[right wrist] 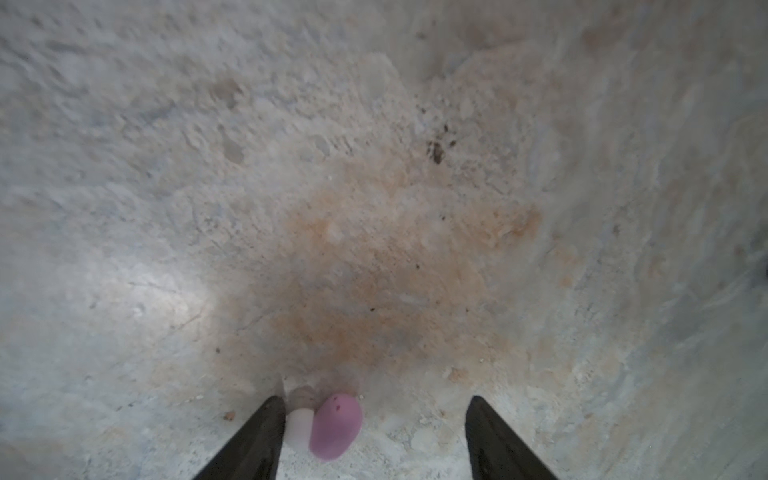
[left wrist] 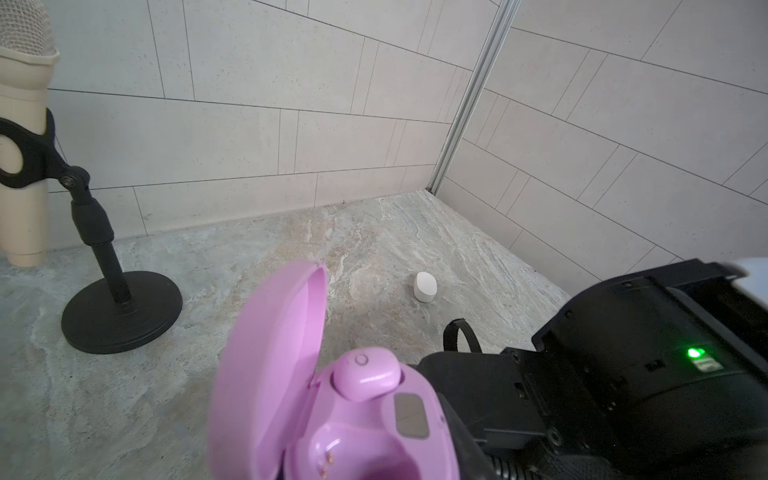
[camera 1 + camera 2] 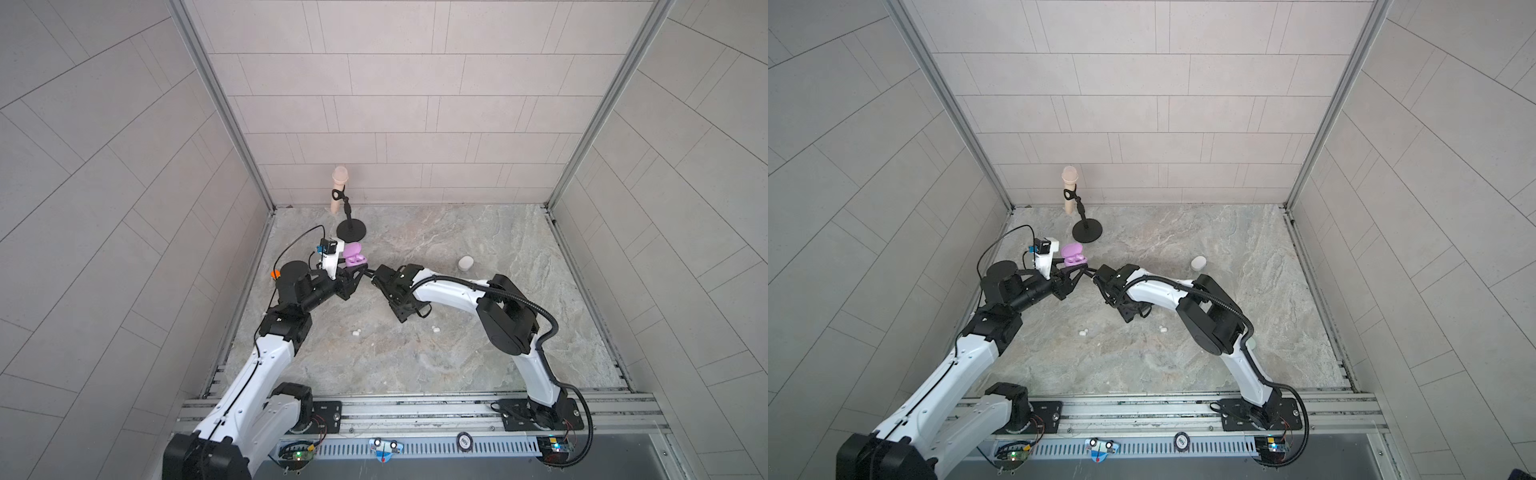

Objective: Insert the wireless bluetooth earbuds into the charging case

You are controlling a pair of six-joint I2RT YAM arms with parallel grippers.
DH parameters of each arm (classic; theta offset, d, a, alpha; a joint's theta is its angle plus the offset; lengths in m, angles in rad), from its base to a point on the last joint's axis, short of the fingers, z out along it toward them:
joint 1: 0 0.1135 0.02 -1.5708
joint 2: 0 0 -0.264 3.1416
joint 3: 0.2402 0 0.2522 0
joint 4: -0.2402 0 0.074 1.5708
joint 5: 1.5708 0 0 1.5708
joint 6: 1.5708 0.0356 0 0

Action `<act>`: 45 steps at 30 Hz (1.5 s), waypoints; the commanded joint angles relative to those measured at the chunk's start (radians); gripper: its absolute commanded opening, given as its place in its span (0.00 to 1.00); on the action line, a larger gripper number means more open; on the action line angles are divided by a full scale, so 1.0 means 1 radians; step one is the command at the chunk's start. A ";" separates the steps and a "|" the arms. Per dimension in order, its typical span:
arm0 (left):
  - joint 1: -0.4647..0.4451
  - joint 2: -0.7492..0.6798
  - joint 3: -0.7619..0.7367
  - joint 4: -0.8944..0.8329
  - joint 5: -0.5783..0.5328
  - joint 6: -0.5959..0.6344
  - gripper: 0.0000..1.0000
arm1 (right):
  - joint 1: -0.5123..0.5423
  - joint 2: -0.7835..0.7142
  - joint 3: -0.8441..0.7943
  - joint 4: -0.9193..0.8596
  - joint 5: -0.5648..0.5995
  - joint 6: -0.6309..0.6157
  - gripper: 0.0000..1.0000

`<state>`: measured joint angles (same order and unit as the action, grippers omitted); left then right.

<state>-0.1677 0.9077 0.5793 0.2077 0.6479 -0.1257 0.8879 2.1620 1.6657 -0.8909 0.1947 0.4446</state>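
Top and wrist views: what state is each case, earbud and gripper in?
lilac case: lid open, one slot filled, one empty.
left gripper: shut on the lilac case.
seated lilac earbud: in its slot.
loose lilac earbud: against one finger, not clamped.
right gripper: open.
white case: closed, standing on the table.
pale earbuds: loose on the table.

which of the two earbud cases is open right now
The lilac case, held in the left gripper: its lid is flipped up and one lilac earbud sits in it. The white case on the table is shut.
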 commanded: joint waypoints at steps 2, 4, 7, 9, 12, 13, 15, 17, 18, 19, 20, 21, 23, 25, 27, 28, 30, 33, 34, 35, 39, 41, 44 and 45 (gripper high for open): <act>0.005 0.001 0.000 0.001 0.001 0.014 0.17 | 0.000 -0.003 -0.016 -0.030 0.074 0.009 0.71; 0.005 0.002 -0.001 0.003 0.000 0.014 0.17 | -0.007 -0.031 -0.041 -0.019 0.084 0.016 0.71; 0.005 -0.002 -0.001 0.005 0.001 0.013 0.17 | -0.017 -0.071 -0.069 -0.015 0.101 0.020 0.71; 0.005 -0.002 -0.003 0.009 0.004 0.012 0.18 | -0.026 -0.099 -0.091 -0.010 0.107 0.023 0.71; 0.006 0.000 -0.001 0.010 0.004 0.011 0.18 | -0.040 -0.137 -0.118 -0.003 0.113 0.026 0.71; 0.006 0.000 -0.001 0.011 0.006 0.011 0.18 | -0.043 -0.146 -0.123 -0.003 0.118 0.026 0.71; 0.005 0.000 -0.002 0.011 0.007 0.011 0.17 | -0.054 -0.166 -0.140 -0.005 0.127 0.026 0.71; 0.005 0.000 -0.003 0.012 0.009 0.009 0.17 | -0.066 -0.181 -0.152 -0.005 0.130 0.027 0.71; 0.005 0.000 -0.003 0.012 0.011 0.009 0.18 | -0.072 -0.188 -0.159 -0.005 0.132 0.024 0.71; 0.006 -0.001 -0.003 0.010 0.009 0.009 0.18 | -0.077 -0.194 -0.166 -0.003 0.133 0.024 0.71; 0.005 0.000 -0.003 0.012 0.011 0.009 0.18 | -0.082 -0.202 -0.175 0.000 0.133 0.023 0.71; 0.005 0.000 -0.003 0.011 0.013 0.009 0.18 | -0.088 -0.210 -0.181 0.005 0.126 0.022 0.71; 0.005 0.000 -0.003 0.010 0.013 0.008 0.18 | -0.095 -0.222 -0.190 0.013 0.110 0.020 0.71; 0.005 0.000 -0.002 0.010 0.012 0.008 0.18 | -0.100 -0.225 -0.190 0.022 0.084 0.013 0.71; 0.005 0.001 -0.005 0.011 0.013 0.006 0.18 | -0.104 -0.225 -0.190 0.040 0.019 0.004 0.71; 0.004 0.001 -0.006 0.012 0.014 0.005 0.18 | -0.106 -0.223 -0.190 0.050 -0.019 0.006 0.71; 0.005 0.003 -0.006 0.017 0.015 -0.003 0.18 | -0.117 -0.212 -0.196 0.091 -0.143 0.025 0.71; 0.002 0.001 -0.013 0.025 0.015 -0.029 0.17 | -0.130 -0.198 -0.212 0.147 -0.253 0.059 0.71; -0.002 -0.004 -0.018 0.021 0.013 -0.037 0.17 | -0.135 -0.193 -0.219 0.165 -0.281 0.069 0.72; -0.007 -0.010 -0.025 0.021 0.006 -0.042 0.17 | -0.140 -0.191 -0.225 0.179 -0.305 0.078 0.73; -0.045 -0.051 -0.045 -0.006 -0.032 -0.046 0.18 | -0.167 -0.179 -0.259 0.226 -0.385 0.098 0.75; -0.057 -0.062 -0.050 -0.015 -0.039 -0.045 0.18 | -0.179 -0.174 -0.273 0.244 -0.419 0.097 0.75; -0.062 -0.065 -0.052 -0.010 -0.044 -0.046 0.18 | -0.194 -0.161 -0.285 0.263 -0.466 0.090 0.75; -0.063 -0.063 -0.050 -0.008 -0.043 -0.046 0.18 | -0.195 -0.156 -0.287 0.265 -0.474 0.087 0.76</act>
<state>-0.2264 0.8562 0.5373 0.1844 0.6170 -0.1658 0.6991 1.9831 1.3869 -0.6510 -0.2150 0.5217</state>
